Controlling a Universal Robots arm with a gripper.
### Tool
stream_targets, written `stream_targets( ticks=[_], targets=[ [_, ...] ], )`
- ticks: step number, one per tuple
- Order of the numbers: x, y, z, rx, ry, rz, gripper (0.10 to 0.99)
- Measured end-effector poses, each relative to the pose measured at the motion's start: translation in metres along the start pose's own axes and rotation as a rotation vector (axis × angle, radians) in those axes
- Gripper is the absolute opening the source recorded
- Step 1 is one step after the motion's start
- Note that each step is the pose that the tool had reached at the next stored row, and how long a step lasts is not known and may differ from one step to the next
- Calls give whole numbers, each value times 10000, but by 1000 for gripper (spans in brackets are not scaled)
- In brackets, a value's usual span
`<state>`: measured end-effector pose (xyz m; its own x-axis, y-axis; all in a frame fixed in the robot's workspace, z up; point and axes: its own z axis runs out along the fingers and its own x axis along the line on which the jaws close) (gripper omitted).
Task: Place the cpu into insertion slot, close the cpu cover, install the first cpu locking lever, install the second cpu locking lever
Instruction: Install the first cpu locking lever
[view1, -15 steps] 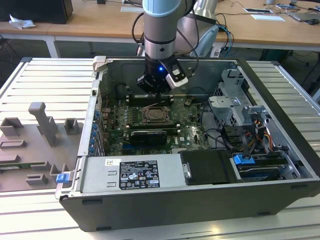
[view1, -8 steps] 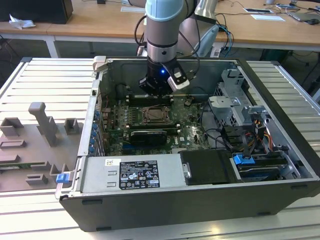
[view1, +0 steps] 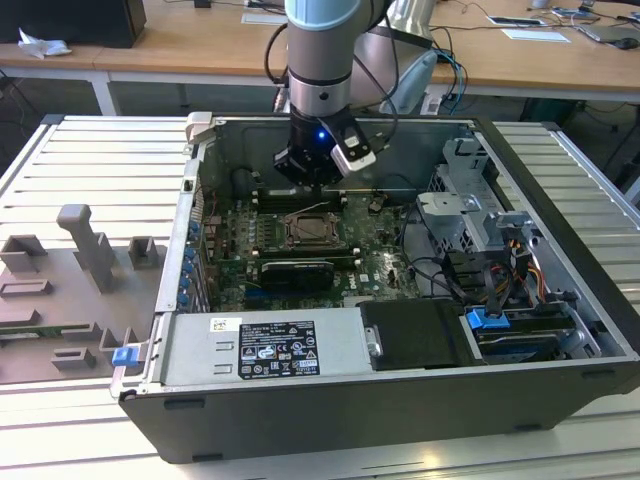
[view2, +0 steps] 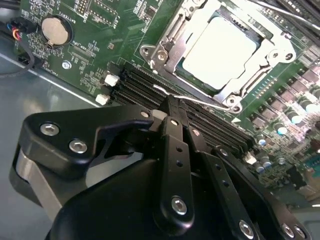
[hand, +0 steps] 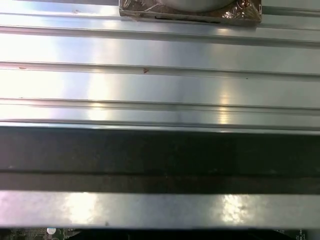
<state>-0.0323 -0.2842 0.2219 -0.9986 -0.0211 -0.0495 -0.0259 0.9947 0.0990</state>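
The black fingers (view2: 172, 112) are pressed together, nothing between them, their tips touching a thin silver wire locking lever (view2: 192, 99) that runs along the near edge of the square CPU insertion slot (view2: 165, 65) with its silver metal rim. Within that slot lies the small flat square cpu (view2: 220, 49) with a pale silvery face, and the thin silver metal cpu cover (view2: 272, 55) frames it, lying flat with the chip showing through its window. Just beside the lever, between the fingers and the socket, run long narrow black memory slots (view2: 142, 82) on the green circuit board (view2: 95, 30), which also carries a round silver coin cell (view2: 54, 30). In the exterior view the gripper (view1: 312, 172) hangs from the grey arm (view1: 320, 50) over the socket inside the open dark computer case (view1: 350, 420), which lies on a ribbed aluminium surface (view1: 90, 160).
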Motion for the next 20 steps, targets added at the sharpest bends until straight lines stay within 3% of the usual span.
stream_targets(
  ticks=[10, 15, 20],
  targets=[
    [5, -25, -25, -2, -1, -1, 106],
    [-73, -32, 52, 17, 3, -8, 106],
    [-75, -39, 113, 20, 2, -8, 106]
  ],
)
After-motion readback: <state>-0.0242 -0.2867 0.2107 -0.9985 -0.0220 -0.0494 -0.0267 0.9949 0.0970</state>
